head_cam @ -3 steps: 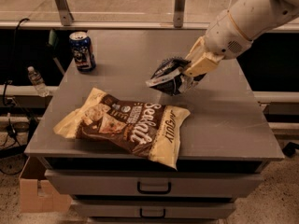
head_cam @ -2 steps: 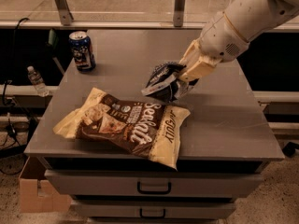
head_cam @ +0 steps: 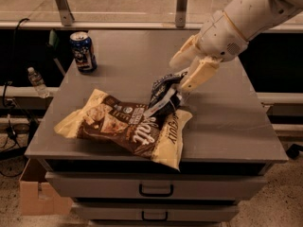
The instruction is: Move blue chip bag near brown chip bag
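Camera view, read left to right. A water bottle (head_cam: 37, 82) stands off the grey table (head_cam: 236, 122), at its 9 o'clock side. A cardboard box (head_cam: 35, 193) sits on the floor at 7 o'clock. On the tabletop, a blue soda can (head_cam: 84, 52) stands upright at 10 o'clock. The brown chip bag (head_cam: 118, 126) lies flat near the front edge, between 6 and 7 o'clock. The blue chip bag (head_cam: 162, 96) is at the 1 o'clock corner of the brown chip bag, its lower end touching or overlapping that corner. The gripper (head_cam: 177, 78) reaches in from 2 o'clock on the white arm (head_cam: 246, 18) and is opening at the upper end of the blue chip bag. Drawers (head_cam: 94, 188) front the table below.
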